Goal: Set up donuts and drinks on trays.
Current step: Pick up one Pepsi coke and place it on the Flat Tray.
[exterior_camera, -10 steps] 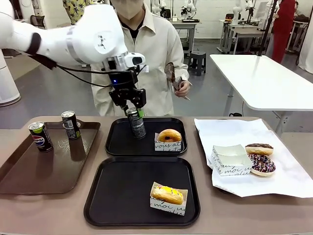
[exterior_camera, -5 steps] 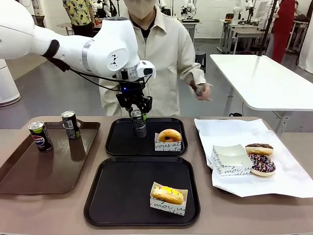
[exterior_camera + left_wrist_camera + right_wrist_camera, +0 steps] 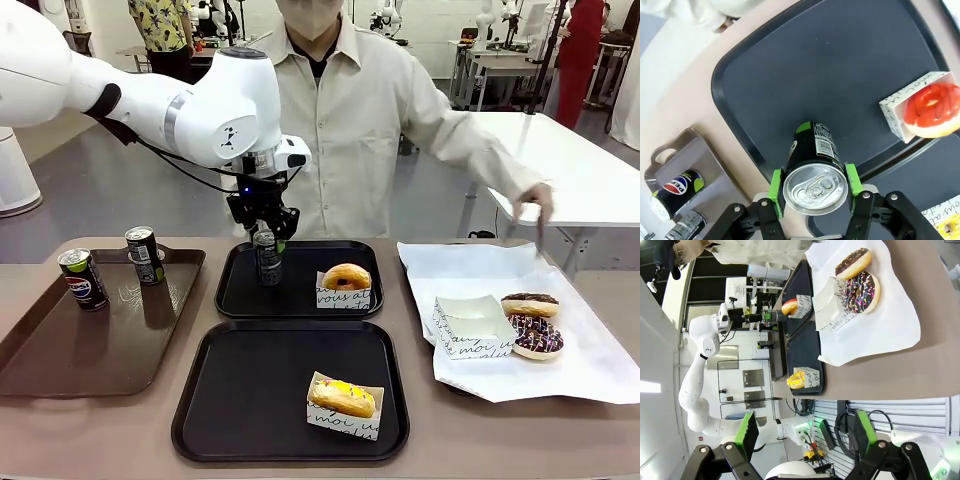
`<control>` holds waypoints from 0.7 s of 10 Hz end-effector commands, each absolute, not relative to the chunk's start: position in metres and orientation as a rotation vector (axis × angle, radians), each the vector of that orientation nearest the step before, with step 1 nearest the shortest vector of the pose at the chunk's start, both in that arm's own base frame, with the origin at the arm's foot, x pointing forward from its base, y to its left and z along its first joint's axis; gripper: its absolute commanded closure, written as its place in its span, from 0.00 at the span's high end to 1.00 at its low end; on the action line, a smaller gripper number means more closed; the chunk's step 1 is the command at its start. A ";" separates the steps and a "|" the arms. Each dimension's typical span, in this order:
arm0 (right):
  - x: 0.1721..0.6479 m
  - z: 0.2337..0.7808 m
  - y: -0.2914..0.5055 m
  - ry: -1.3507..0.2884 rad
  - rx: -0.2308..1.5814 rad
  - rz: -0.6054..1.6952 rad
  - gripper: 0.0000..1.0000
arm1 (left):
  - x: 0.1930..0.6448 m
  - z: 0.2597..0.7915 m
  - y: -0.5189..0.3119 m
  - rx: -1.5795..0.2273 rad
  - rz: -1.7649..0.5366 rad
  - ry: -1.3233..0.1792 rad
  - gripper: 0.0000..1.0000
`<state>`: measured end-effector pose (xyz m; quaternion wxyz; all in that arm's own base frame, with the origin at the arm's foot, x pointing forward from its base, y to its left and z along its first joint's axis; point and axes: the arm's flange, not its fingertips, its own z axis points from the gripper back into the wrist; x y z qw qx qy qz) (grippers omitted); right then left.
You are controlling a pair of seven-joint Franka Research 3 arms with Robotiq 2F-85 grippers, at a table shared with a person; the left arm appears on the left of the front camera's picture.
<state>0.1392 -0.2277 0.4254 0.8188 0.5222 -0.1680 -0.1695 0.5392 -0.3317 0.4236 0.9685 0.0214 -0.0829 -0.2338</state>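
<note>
Left hand: the left hand (image 3: 266,240), upper centre-left of the front view, grips the silver-topped end of a dark can (image 3: 267,262). In the left wrist view the left hand (image 3: 813,181) has a green pad pressed against each side of the dark can (image 3: 812,147).
Dark can: upright over the left part of the far black tray (image 3: 305,275). Its base is at the tray floor, but I cannot tell whether it touches.
Far black tray: centre of the bench (image 3: 420,455). It holds a glazed donut (image 3: 346,276) in a lettered white sleeve at its right front. The wrist view shows the same tray (image 3: 840,75) and donut (image 3: 932,107).
Near black tray: the near black tray (image 3: 250,390), lower centre, carries a yellow-iced donut (image 3: 342,397) in a sleeve at its right front.
Brown tray: the brown tray (image 3: 110,345), at left, has a Pepsi can (image 3: 82,278) and a black can (image 3: 145,254) standing at its far end.
White paper: the white paper (image 3: 480,270), at right, bears an empty sleeve (image 3: 472,328) and two chocolate donuts (image 3: 533,322) just beside it.
Person: an arm stretches toward the upper right, with the person's fingers (image 3: 537,200) above the paper's far edge.
Right hand: the right hand (image 3: 806,432), at the bottom of the right wrist view, has its fingers spread wide and holds nothing.
</note>
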 end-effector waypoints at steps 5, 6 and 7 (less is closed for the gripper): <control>0.139 0.425 -0.228 -0.381 1.135 -0.346 1.00 | 0.537 0.421 -0.331 0.077 -0.427 -0.153 1.00; 0.139 0.425 -0.228 -0.381 1.135 -0.346 1.00 | 0.536 0.425 -0.329 0.066 -0.422 -0.149 1.00; 0.139 0.425 -0.228 -0.381 1.135 -0.346 1.00 | 0.534 0.431 -0.327 0.053 -0.418 -0.149 1.00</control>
